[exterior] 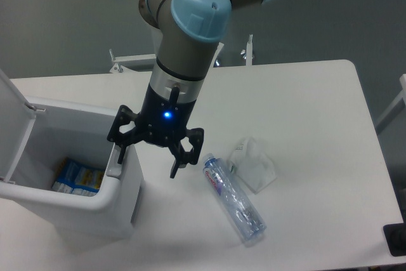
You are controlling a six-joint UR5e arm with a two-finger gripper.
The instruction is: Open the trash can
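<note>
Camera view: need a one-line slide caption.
UR5e claw open at the front edge of the trash can, lid up, cartons inside; bottle lying on the table.

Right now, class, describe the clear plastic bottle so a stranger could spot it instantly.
Start at the large white boxy plastic trash can standing open at the white table's left end. Right of it, past the black two-finger gripper, the clear plastic bottle lies on its side. Unlike the crumpled clear wrapper beside it, it is long and cylindrical.
</note>
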